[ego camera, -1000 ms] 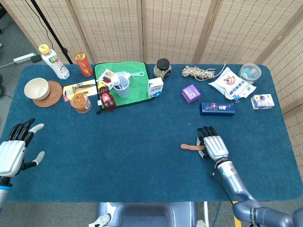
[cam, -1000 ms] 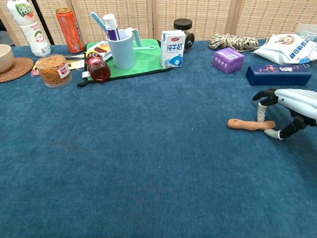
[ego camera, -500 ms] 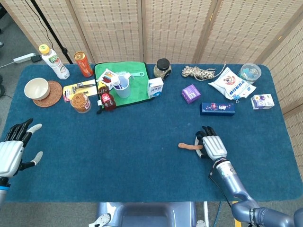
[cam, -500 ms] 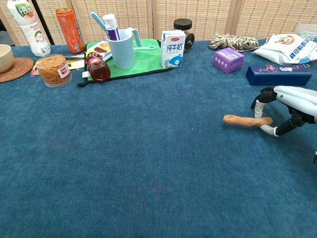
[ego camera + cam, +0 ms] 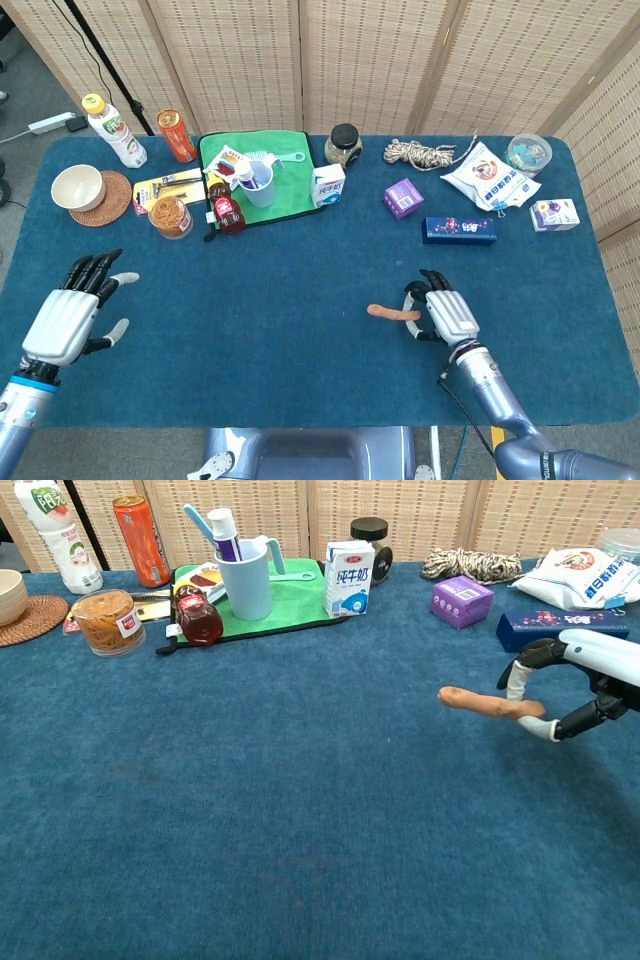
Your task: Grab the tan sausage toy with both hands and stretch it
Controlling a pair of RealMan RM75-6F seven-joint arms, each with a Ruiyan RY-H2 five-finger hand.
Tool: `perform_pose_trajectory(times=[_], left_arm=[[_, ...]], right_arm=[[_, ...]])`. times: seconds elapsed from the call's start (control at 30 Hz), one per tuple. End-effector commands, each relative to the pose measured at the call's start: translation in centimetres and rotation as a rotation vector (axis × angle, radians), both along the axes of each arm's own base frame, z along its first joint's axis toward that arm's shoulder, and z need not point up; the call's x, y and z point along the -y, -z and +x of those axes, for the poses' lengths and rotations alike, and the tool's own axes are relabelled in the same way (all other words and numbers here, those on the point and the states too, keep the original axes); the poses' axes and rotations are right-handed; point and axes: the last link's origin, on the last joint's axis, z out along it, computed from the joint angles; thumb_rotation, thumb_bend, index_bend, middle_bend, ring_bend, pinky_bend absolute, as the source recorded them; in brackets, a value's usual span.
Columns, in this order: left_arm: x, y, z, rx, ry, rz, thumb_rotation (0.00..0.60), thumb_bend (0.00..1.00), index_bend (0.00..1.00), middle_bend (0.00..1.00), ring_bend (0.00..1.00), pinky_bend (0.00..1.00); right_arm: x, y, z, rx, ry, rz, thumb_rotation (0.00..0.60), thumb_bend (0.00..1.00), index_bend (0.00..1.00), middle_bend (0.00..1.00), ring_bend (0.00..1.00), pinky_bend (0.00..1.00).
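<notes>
The tan sausage toy (image 5: 482,703) (image 5: 388,312) hangs level just above the blue table, pointing left. My right hand (image 5: 580,680) (image 5: 440,315) pinches its right end between thumb and a finger, at the right side of the table. My left hand (image 5: 72,316) hovers over the table's left front with its fingers spread and nothing in it. It does not appear in the chest view. A wide stretch of cloth separates the left hand from the toy.
At the back stand a green mat (image 5: 285,180) with a cup (image 5: 257,183), a milk carton (image 5: 348,577), a purple box (image 5: 461,601), a dark blue box (image 5: 560,629), a rope coil (image 5: 418,153), a snack bag (image 5: 490,176), jars, a can and a bottle.
The right hand has lifted the sausage toy off the cloth and carried it left. The left hand has moved right and forward over the table.
</notes>
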Motion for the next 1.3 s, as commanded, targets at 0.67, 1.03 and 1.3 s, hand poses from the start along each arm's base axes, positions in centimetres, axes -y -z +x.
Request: perform_pose_trajectory(times=[0.67, 1.03, 1.3], left_arm=[[-4.4, 7.6, 6.7, 0.035, 0.394, -0.15, 0.6, 0.29, 0.35, 0.03, 0.0, 0.0], [-5.3, 10.3, 8.9, 0.11, 0.447, -0.188, 0.6, 0.27, 0.34, 0.03, 0.0, 0.0], [-5.7, 12.3, 10.6, 0.143, 0.474, -0.231, 0.6, 0.27, 0.34, 0.03, 0.0, 0.0]], right_arm=[[-1.2, 0.3, 8.3, 0.223, 0.017, 0.113, 0.6, 0.45, 0.69, 0.28, 0.03, 0.0], [-1.6, 0.8, 10.3, 0.305, 0.032, 0.156, 0.6, 0.45, 0.68, 0.28, 0.03, 0.0], [-1.8, 1.4, 11.2, 0.34, 0.035, 0.195, 0.6, 0.45, 0.68, 0.28, 0.03, 0.0]])
